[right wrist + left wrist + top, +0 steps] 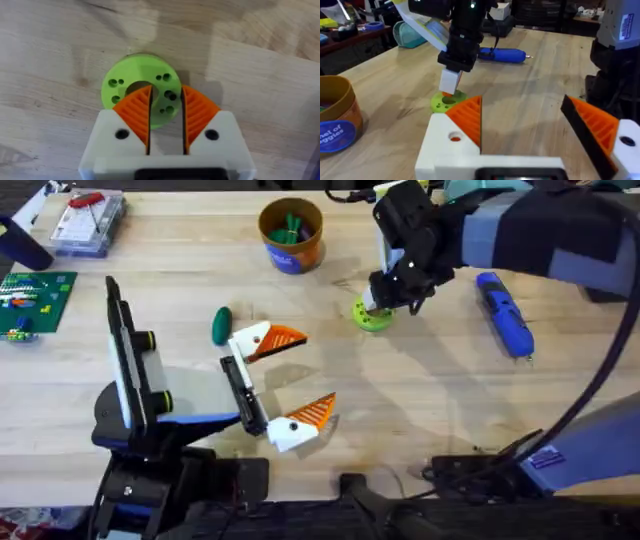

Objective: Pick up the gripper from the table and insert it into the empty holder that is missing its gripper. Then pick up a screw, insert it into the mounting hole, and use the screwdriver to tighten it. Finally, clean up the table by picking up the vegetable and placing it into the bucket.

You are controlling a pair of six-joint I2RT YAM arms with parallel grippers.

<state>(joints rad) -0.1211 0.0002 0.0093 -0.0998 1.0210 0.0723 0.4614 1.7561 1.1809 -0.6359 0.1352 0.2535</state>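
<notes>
The right gripper (377,304) is positioned directly above the green ring-shaped disc (372,315), with its white-and-orange fingers (134,111) pointing down. The fingers are narrowly parted, and their tips overlap the disc's rim and centre hole in the right wrist view. They pinch no screw.

The left gripper (296,378) is spread wide, with its fingers well apart. It hovers near the table (420,400) centre and holds nothing. The dark green vegetable (221,325) lies just beside its far finger.

The blue screwdriver (503,313) lies flat on the table on the right side of the right gripper, apart from the disc, with its metal tip pointing toward the near edge. The orange-brown bucket (291,235) stands upright at the far centre of the table and contains green items.

The work surface is pale wood with visible grain. A clear plastic parts box (89,222) and a green circuit board (33,298) occupy the far left corner. In the left wrist view, cluttered benches stand behind the table.

The bucket's blue label (334,136) carries white lettering, only partly readable as "ggies".
</notes>
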